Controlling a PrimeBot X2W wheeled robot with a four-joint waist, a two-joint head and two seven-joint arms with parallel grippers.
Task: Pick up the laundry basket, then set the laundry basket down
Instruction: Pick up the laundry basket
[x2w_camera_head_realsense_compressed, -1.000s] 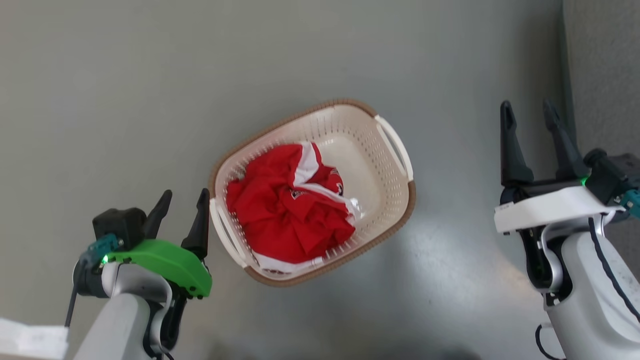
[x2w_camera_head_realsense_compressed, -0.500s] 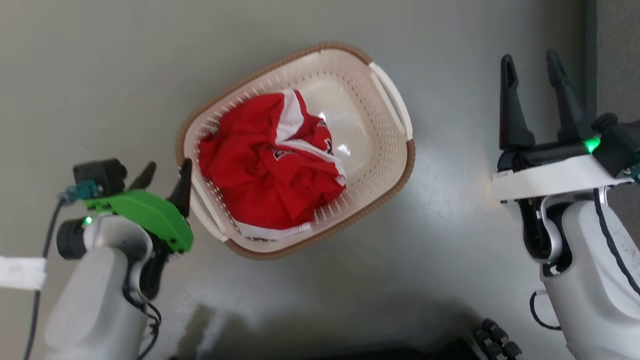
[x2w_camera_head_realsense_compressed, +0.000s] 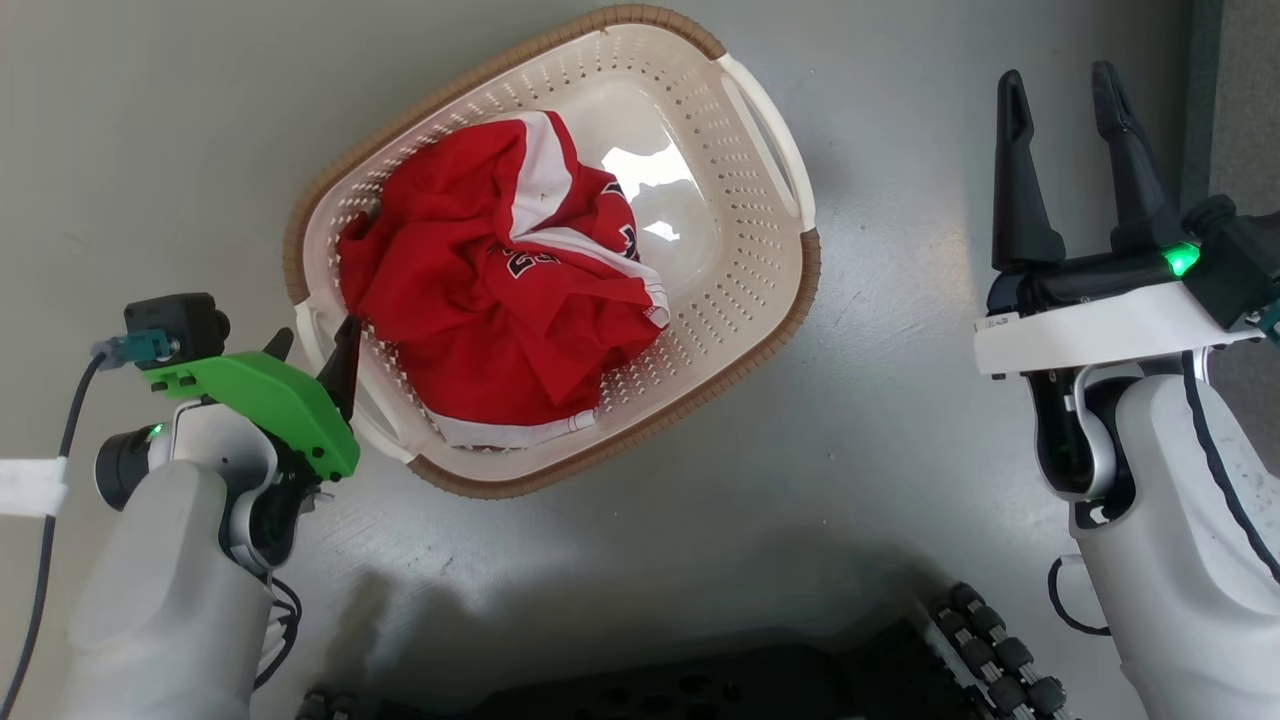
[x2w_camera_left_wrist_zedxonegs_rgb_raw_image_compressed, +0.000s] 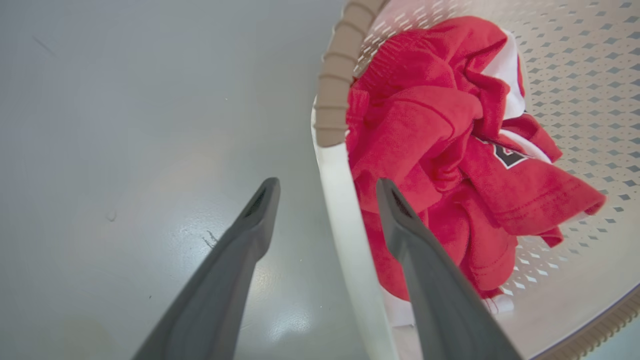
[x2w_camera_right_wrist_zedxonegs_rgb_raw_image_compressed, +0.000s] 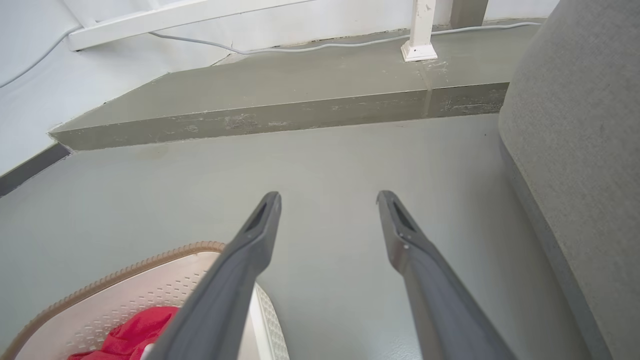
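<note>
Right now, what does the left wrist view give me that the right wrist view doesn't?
Left wrist: the left gripper, open, straddling the white handle of the laundry basket, one finger outside, one inside by the red shirt. Right wrist: the right gripper, open above the grey floor, grey upholstered furniture beside it, a raised step ahead. Both: the basket's brown rim, red shirt, floor.

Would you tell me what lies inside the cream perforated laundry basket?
A crumpled red garment with white trim, beside bare bottom of the cream laundry basket. Anything under the cloth is hidden.
</note>
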